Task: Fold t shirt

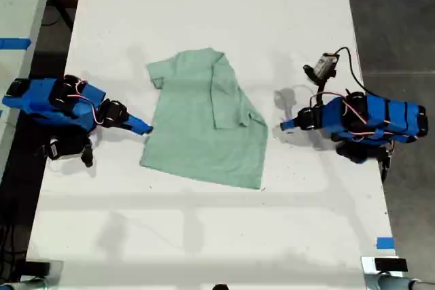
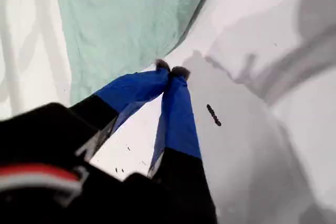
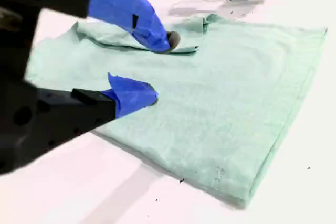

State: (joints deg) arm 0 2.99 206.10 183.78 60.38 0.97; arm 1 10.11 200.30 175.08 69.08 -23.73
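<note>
The pale mint-green t shirt (image 1: 197,127) lies flat in the middle of the white table (image 1: 217,236), with one sleeve side folded inward over the body (image 1: 228,96). My second gripper (image 1: 143,125) reaches in from the exterior view's left. It is open (image 3: 161,69), one fingertip (image 3: 170,40) above the cloth (image 3: 220,103) and the other (image 3: 142,95) low over the shirt's near edge. My first gripper (image 1: 285,125) comes in from the exterior view's right. Its jaws are shut (image 2: 170,70) with nothing between them, just short of the shirt's edge (image 2: 121,30).
A small grey device with a black cable (image 1: 325,66) sits behind the first arm. Blue tape marks (image 1: 384,242) the table near the front, on the exterior view's right. A second table with blue tape (image 1: 13,43) stands beyond the exterior view's left edge. A dark speck (image 2: 212,115) lies on the table.
</note>
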